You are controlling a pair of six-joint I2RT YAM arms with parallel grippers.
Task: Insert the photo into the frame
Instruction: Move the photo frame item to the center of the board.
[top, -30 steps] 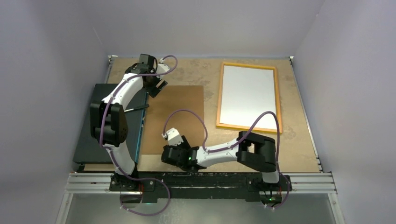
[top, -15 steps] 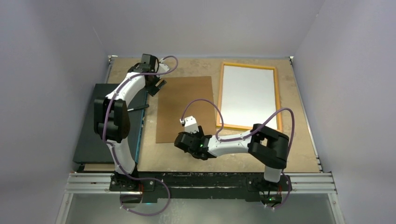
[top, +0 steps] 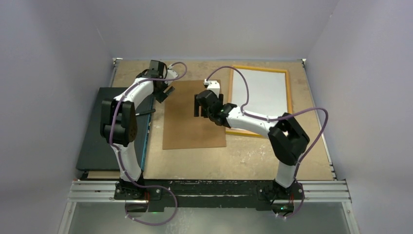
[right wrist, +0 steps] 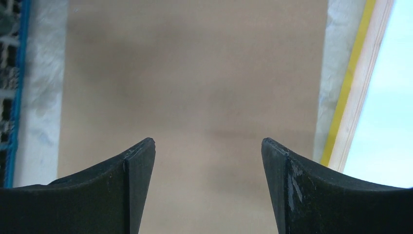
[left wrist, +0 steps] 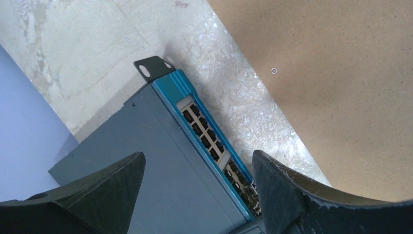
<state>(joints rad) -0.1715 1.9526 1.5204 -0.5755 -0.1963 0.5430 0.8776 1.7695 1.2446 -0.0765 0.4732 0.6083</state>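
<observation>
The frame lies flat at the far right of the table, and its far edge is near the back edge of the table. The photo lies inside the yellow-orange border with its white side up. The right arm crosses over the near left corner of the frame.

In the middle lies a brown backing board. Only a narrow strip of table separates its right edge from the left side of the frame. A similar strip separates its left edge from the blue front of a black box, which has a row of ports. In front of the board and the frame, the table is bare.

The right gripper hangs above the far right part of the board, its fingers wide apart with nothing between them. The left gripper is at the far left corner of the board, over the strip beside the box, also spread wide and holding nothing.
</observation>
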